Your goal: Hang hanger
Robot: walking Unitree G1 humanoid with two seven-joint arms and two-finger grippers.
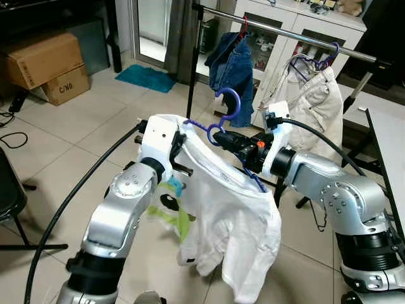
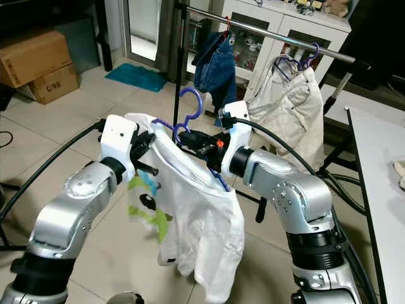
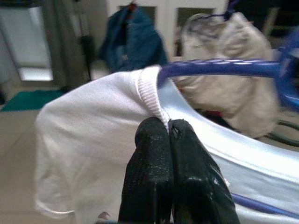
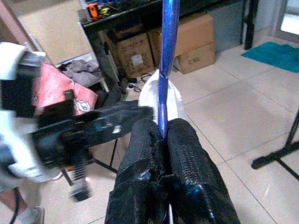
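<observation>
Blue plastic hanger (image 1: 223, 120), thin rod with a curled hook on top, carried a white knit shirt (image 1: 234, 215) with ribbed collar and a green-black print on its front. Shirt hung limp and creased, draped low between both arms, above the tiled floor (image 1: 82, 120). Hanger and shirt were held in the air in front of the rack, not on the rail.

Left gripper (image 3: 167, 135) was pinched tight on the shirt collar just beside the hanger's shoulder; black textured fingers (image 3: 149, 168) pressed together with fabric between. Left arm was bent at the elbow, forearm raised forward and up.

Right gripper (image 4: 162, 133) was clamped on the hanger rod near the neck, rough black pads touching the blue bar on both sides. Right arm was bent, forearm reaching inward across toward the left.

Behind stood a metal rail (image 1: 285, 33) on a black upright, shiny and round, sloping across the view. On it hung a denim garment (image 1: 232, 66) and a beige garment (image 1: 313, 104) on another blue hanger. Cardboard boxes (image 1: 47, 66) and a teal mat (image 1: 145, 77) sat on the floor further back.
</observation>
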